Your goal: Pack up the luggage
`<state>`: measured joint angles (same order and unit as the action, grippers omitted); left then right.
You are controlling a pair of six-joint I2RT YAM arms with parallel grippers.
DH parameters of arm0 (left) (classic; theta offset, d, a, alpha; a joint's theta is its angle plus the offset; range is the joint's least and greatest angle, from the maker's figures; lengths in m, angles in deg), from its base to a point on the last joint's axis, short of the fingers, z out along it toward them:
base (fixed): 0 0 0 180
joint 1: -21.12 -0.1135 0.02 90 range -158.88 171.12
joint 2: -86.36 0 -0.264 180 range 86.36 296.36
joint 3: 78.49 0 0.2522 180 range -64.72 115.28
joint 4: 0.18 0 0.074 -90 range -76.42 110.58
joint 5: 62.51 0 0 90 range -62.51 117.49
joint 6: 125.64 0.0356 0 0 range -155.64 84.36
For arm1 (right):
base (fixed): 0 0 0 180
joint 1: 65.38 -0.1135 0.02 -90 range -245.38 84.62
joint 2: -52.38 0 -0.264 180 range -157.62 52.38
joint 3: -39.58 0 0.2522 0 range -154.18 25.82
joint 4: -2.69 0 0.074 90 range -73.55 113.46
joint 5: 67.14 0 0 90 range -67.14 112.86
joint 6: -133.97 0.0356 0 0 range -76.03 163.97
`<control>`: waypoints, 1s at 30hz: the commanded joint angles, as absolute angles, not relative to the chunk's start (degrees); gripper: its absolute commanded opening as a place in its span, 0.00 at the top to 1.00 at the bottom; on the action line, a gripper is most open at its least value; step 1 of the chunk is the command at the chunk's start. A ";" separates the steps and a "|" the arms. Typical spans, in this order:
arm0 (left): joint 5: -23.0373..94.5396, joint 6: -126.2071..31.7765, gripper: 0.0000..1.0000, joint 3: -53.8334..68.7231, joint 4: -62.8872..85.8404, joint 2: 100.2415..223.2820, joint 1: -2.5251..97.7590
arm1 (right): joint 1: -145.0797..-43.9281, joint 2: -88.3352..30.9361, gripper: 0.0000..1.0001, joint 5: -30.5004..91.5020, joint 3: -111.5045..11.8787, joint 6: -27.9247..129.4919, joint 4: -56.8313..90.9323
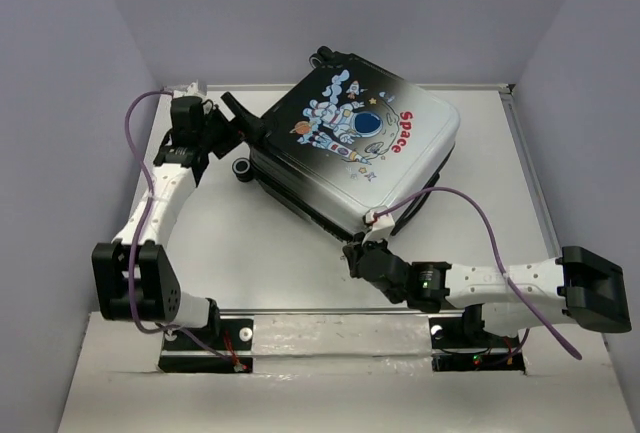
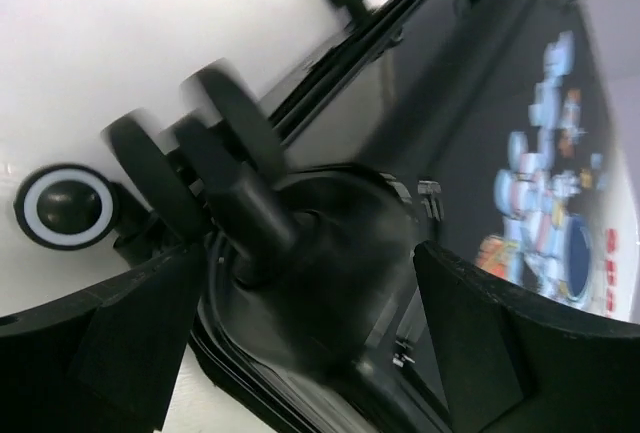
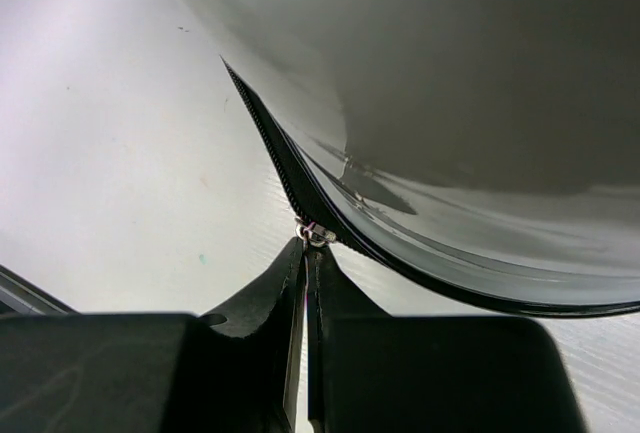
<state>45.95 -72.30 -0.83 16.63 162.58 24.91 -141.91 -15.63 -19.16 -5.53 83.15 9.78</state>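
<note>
The luggage (image 1: 360, 148) lies flat and closed on the white table, astronaut and red "Space" print facing up, wheels toward the far left. My left gripper (image 1: 240, 118) is open at the wheel end; in the left wrist view (image 2: 300, 293) its jaws stand wide on either side of a black wheel mount (image 2: 300, 223) of the luggage (image 2: 500, 103). My right gripper (image 1: 358, 251) is at the near silver corner. In the right wrist view it (image 3: 306, 253) is shut on the small metal zipper pull (image 3: 315, 233) of the black zipper under the shell (image 3: 450, 103).
A black wheel with a white ring (image 1: 242, 167) sticks out at the luggage's left corner, also shown in the left wrist view (image 2: 62, 206). Grey walls enclose the table (image 1: 250, 243) on three sides. Purple cables loop off both arms.
</note>
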 commanded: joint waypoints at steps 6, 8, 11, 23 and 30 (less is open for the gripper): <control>48.67 -74.30 0.01 4.36 14.29 170.64 23.93 | -143.42 -15.73 0.93 -15.29 -8.28 84.22 4.77; 48.58 -74.92 0.01 3.83 12.63 171.87 23.84 | -143.42 -15.73 0.93 -15.02 -7.93 84.66 4.77; 48.85 -76.59 0.02 2.78 9.63 172.75 23.49 | -143.42 -15.73 0.93 -14.49 -7.93 84.49 4.77; 47.17 -86.17 0.04 -6.01 -2.76 171.08 21.64 | -143.42 -18.63 0.93 -11.51 -10.04 82.99 4.94; 50.34 -88.11 0.03 -8.48 -8.22 172.57 19.45 | -143.42 -19.16 0.93 -10.01 -10.65 82.38 4.94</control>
<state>48.07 -86.55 -8.26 -1.62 173.27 20.60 -141.95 -18.60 -15.07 -7.81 81.75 9.54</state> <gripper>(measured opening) 0.985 0.075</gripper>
